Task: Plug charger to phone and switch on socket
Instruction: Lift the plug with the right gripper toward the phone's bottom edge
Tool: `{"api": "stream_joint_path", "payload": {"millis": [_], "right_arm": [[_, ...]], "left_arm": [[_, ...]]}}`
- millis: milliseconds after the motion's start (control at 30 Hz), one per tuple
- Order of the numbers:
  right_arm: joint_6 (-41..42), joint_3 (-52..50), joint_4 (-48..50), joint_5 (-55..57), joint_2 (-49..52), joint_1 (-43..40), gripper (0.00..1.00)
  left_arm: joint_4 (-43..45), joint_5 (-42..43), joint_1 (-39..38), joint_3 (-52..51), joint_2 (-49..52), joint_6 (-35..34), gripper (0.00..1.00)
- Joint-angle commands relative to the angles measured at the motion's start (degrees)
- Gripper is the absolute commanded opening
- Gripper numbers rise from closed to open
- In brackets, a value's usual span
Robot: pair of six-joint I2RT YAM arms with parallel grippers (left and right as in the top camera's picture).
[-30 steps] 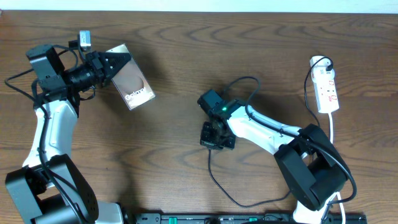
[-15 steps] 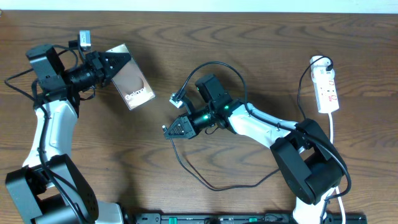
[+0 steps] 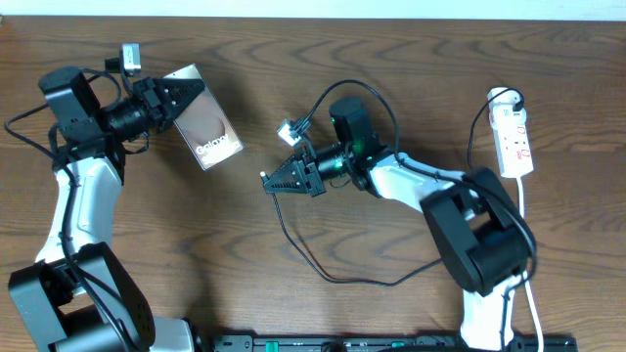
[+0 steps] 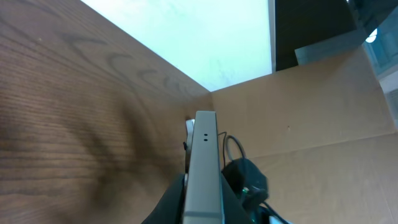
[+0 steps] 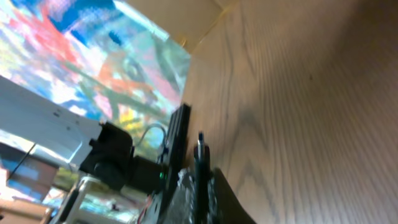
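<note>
Scene: Two arms face each other across a wooden tabletop [image 3: 293, 59], one carrying the phone, the other the charger.
Left tool: The left tool [image 3: 186, 98] is clamped on one end of the phone [image 3: 205, 135] and holds it tilted at the left side, "Galaxy" lettering up.
Right tool: The right tool [image 3: 272, 179] is closed tight on the plug end of the charger [image 5: 200, 149]. The small tip stands out past the fingers and points toward the phone.
Charger cable: The thin black lead trails from the right tool in a slack loop across the tabletop toward the near edge.
Gap: Plug and phone are well apart, with bare wood between them.
Phone's held end: The left wrist view shows the narrow end edge-on with two small dark marks. Whether either is the port is too small to tell.
Step in hand: Most likely carrying the plug to the phone's free end for insertion.
Doing it well: Square the tip to the narrow end, match the phone's tilt, then close in slowly along its long axis. The left tool should brace against the push.
Watch for: The loop snagging, or a skewed tip scraping past the opening.
Socket: The socket [image 3: 515, 137] lies at the far right, white cord attached, its switch not yet pressed as far as can be judged.
</note>
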Motion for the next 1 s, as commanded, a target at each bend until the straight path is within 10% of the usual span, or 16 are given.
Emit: {"api": "stream_joint_path", "payload": {"millis": [0,967], "right_arm": [[7.61,0.31,8.85,-8.44,4.42,-0.11,0.01],[29.33,0.74,36.06,-7.21,5.05,0.94,0.01]], "left_arm": [[0.37,2.03,0.24,0.57,-1.07,0.61,0.08],[8.57,2.64,-7.54,0.57,-1.07,0.61,0.07]]}}
